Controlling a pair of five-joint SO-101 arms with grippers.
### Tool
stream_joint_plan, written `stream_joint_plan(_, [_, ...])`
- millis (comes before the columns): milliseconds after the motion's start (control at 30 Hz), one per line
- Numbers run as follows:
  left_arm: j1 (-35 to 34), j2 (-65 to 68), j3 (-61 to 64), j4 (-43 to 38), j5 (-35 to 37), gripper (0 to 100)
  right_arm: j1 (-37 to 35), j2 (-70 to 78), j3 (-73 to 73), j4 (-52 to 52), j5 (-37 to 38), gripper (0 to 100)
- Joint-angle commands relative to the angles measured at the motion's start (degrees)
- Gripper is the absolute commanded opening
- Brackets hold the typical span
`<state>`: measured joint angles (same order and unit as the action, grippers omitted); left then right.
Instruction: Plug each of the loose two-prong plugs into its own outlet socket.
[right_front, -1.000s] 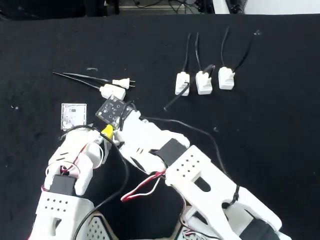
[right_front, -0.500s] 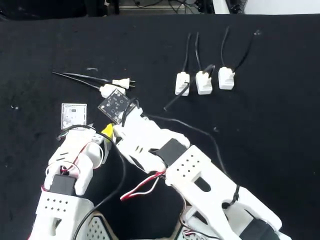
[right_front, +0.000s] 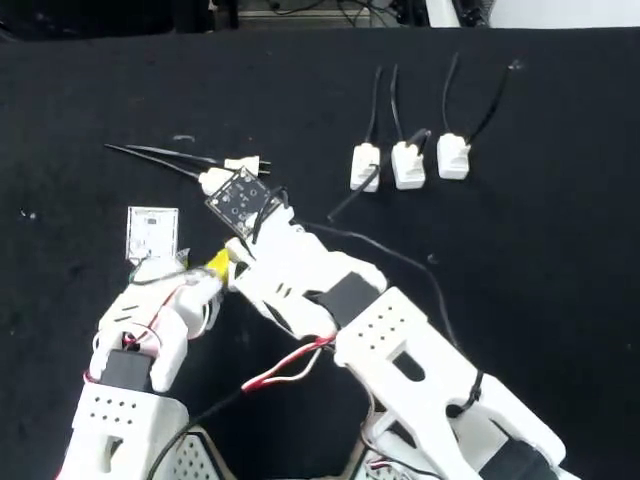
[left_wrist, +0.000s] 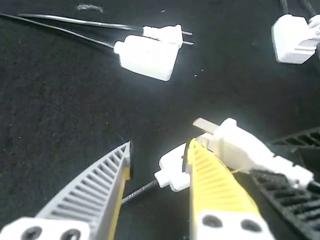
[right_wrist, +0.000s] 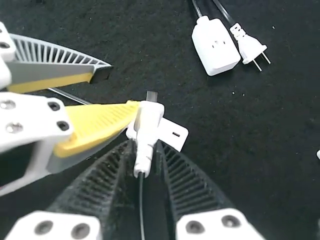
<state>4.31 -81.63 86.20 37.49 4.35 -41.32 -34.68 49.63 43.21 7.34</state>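
The table (right_front: 540, 260) was spread with black cloth. Toward its far side three white outlet sockets (right_front: 408, 165) lay in a row, black cords (right_front: 394, 95) running away from them. Farther left a loose two-prong plug (right_front: 245, 163) lay just beside another socket (right_front: 213, 181). Near these was a small white square (right_front: 150, 232), the camera board on the left arm's wrist. A fifth socket (left_wrist: 170, 172) lay nearer the arms.

Three white sockets (right_front: 408, 165) (cords trailing off) sit in a row, apart from a loose plug (right_front: 247, 163).
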Motion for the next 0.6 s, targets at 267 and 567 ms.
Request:
stream_joint_plan(267, [-9.01,-0.26,-2.15,-0.26,0.18,19,3.34,-0.31,-3.74,3.96,2.81,1.1])
stream_joint_plan(567, [-15.69,0.00,-0.84,-4.84,5.27,19,5.80,-0.22,-12.35,16.62,4.84,1.1])
